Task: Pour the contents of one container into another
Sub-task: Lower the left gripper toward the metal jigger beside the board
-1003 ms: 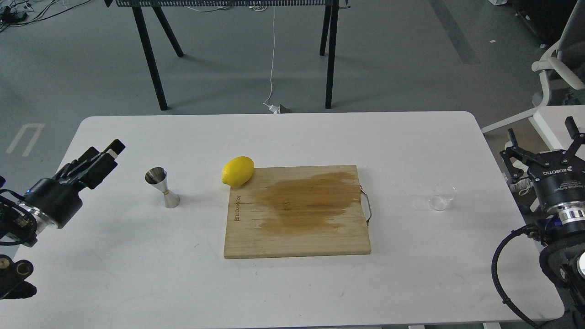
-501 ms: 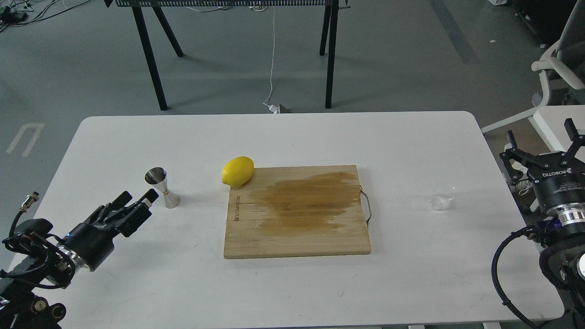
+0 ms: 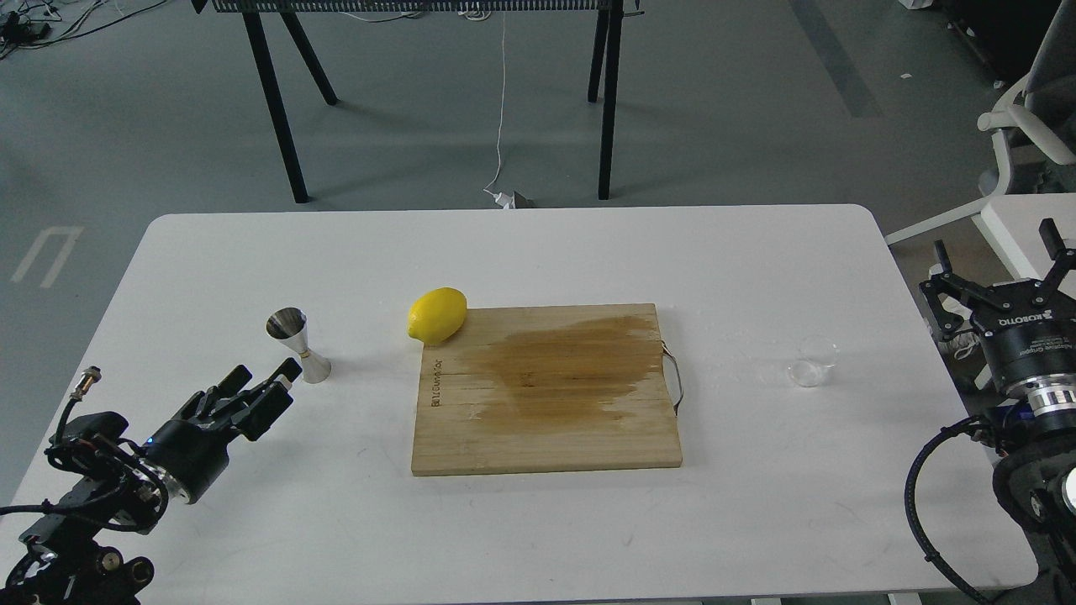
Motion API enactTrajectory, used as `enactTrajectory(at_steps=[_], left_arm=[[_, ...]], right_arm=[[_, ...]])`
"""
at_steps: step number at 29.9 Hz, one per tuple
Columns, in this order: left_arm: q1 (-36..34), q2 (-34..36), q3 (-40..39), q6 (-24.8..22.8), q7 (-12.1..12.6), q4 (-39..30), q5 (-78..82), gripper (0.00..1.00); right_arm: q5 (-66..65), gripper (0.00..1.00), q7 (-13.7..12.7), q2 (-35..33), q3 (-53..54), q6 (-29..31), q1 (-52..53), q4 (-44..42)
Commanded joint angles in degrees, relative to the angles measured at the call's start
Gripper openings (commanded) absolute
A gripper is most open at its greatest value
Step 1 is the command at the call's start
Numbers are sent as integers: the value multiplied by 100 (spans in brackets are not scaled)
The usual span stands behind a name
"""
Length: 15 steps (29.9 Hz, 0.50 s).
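Observation:
The clear cup (image 3: 814, 362) stands upright on the white table (image 3: 538, 252), right of the cutting board. The steel jigger (image 3: 299, 345) stands upright on the left side of the table. My left gripper (image 3: 266, 373) lies low over the table just in front and left of the jigger, pointing at it, open and holding nothing. My right gripper (image 3: 997, 252) hangs at the table's right edge, to the right of the cup, with its fingers spread open and empty.
A wooden cutting board (image 3: 546, 437) with a dark wet stain lies in the middle. A yellow lemon (image 3: 438, 315) rests at its far left corner. A white chair (image 3: 1021, 134) stands beyond the right edge.
My left arm swung down from the table's left edge and forward, bringing its gripper close beside the jigger. The right arm, cup and jigger stayed put.

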Motion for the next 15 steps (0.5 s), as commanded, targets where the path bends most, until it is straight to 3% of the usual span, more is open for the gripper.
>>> enactTrajectory(at_steps=[1, 15], left_arm=[[-133, -139, 0, -9, 0, 90, 69, 100], [-424, -693, 8, -27, 0, 626, 491, 100]], right_arm=[[0, 99, -1, -2, 0, 0, 0, 1], [0, 99, -1, 7, 0, 0, 0, 1]])
